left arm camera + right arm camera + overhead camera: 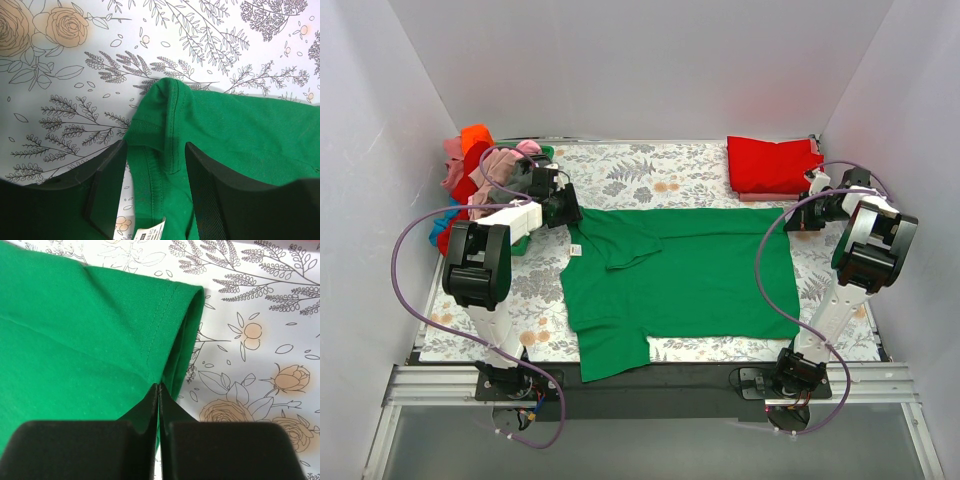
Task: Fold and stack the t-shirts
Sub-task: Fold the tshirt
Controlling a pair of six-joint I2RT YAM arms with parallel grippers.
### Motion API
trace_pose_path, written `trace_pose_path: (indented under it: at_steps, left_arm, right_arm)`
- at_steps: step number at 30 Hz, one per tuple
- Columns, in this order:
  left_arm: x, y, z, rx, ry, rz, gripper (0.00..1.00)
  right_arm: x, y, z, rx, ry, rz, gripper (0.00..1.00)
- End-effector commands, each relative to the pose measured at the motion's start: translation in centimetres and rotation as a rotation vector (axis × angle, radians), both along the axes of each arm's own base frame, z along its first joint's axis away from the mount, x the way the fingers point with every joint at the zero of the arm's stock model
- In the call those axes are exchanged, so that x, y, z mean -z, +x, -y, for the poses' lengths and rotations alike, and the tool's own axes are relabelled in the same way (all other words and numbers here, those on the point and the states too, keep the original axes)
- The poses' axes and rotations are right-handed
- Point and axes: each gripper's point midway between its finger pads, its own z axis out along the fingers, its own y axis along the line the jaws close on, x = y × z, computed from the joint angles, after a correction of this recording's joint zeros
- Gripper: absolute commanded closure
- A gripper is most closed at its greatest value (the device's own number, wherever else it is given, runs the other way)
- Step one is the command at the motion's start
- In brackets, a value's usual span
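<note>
Right hand (pixel 159 386) on green t-shirt (pixel 75 340) hem

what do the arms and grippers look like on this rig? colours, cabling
Both the left arm and right arm have white links with bulky black joint housings. A purple cable loops along each. Gripper fingers are flat, matte black.

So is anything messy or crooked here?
Yes. The green t-shirt is not lying flat. A flap by its collar is folded over onto the body, and the near sleeve hangs past the floral cloth onto the black rail.
</note>
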Motion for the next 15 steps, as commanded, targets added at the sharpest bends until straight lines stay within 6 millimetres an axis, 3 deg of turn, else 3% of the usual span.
trace_pose_path:
  at_steps: [1, 7, 15]
  left_arm:
    - [-1.9, 0.7, -0.3, -0.003, 0.007, 0.046, 0.52]
    - [-1.9, 0.7, -0.4, -0.004, 0.007, 0.046, 0.52]
    - [-1.8, 0.8, -0.5, -0.003, 0.01, 0.043, 0.52]
  right_arm:
    - [-1.1, 0.3, -0.1, -0.01, -0.002, 0.02, 0.99]
    - [-2.8, -0.2, 0.0, -0.006, -0.011, 0.055, 0.99]
    - [-3.5, -0.8, 0.3, 0.004, -0.014, 0.066, 0.99]
